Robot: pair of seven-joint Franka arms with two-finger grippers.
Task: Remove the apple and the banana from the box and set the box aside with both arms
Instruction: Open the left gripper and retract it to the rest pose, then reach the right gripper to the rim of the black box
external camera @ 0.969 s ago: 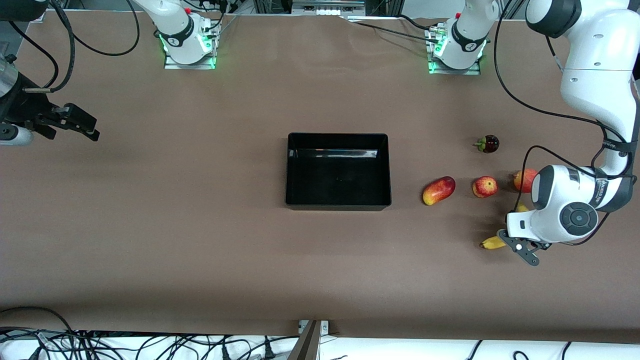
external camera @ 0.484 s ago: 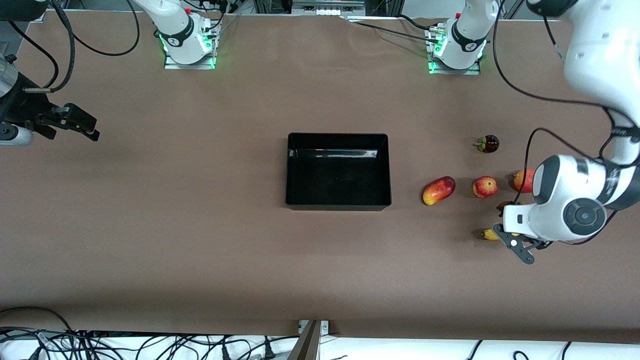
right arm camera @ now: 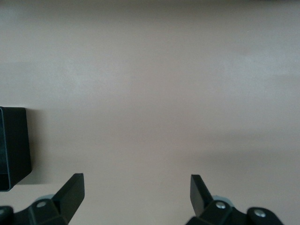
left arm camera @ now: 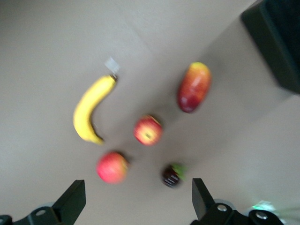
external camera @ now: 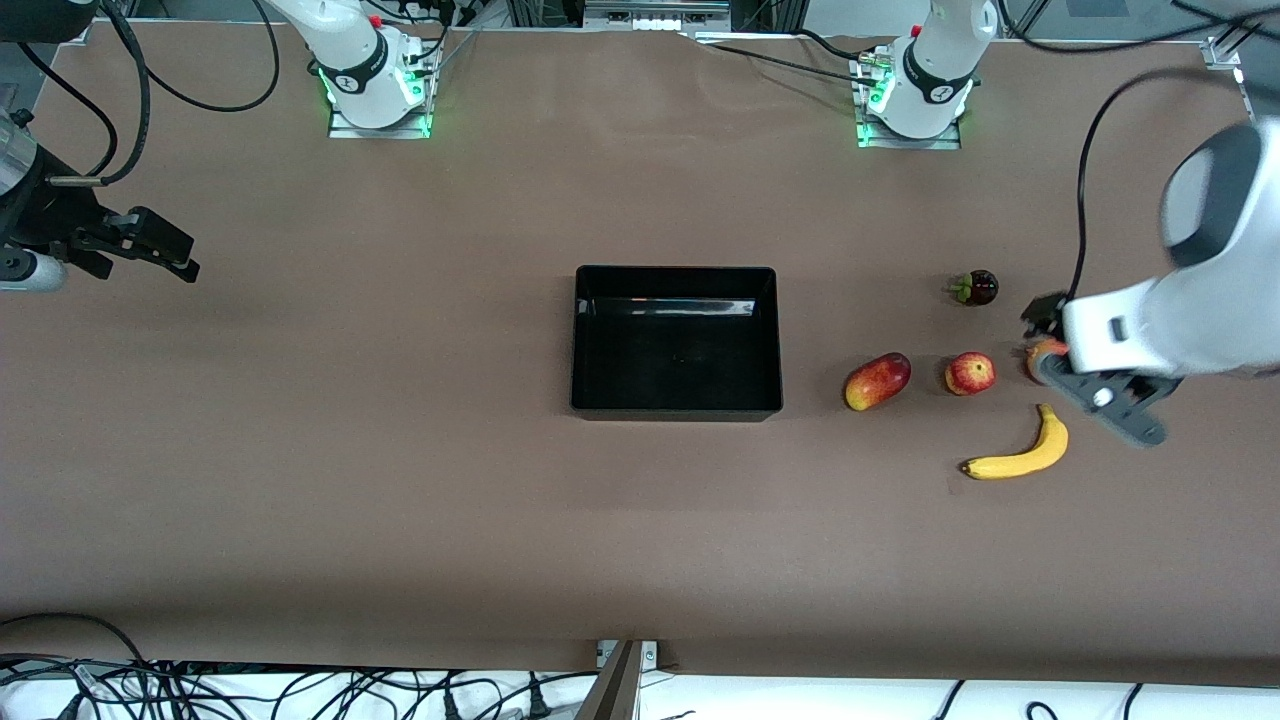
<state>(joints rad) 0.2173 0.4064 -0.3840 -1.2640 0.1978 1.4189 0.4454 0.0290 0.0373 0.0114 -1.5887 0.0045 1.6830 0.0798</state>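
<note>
1. The box (external camera: 677,341) sits empty at mid-table, its black walls upright and nothing inside it.

2. The apple (external camera: 970,373) and the banana (external camera: 1018,452) lie on the bare table toward the left arm's end; the banana is the nearer of the two to the front edge.

3. A mango (external camera: 877,381) lies between the apple and the box, a larger red fruit (external camera: 1042,354) lies just beside the apple toward the table's end, and a small dark fruit (external camera: 976,288) lies farther from the front edge.

4. The left gripper (external camera: 1085,372) hangs over the larger red fruit with its fingers (left arm camera: 70,202) spread wide and nothing between them.

5. The right gripper (external camera: 125,246) hovers near the right arm's end of the table, fingers (right arm camera: 69,193) apart and empty (this arm is waiting).

6. Both fruits look to be out, so the step in hand appears to be shifting the box.

7. To do it well, each arm should probably come down on one of two facing walls at matching height, straddle the rim before closing, and move in step so the glossy bin neither twists nor slips.

8. The left arm's approach should pass above the mango.
</note>
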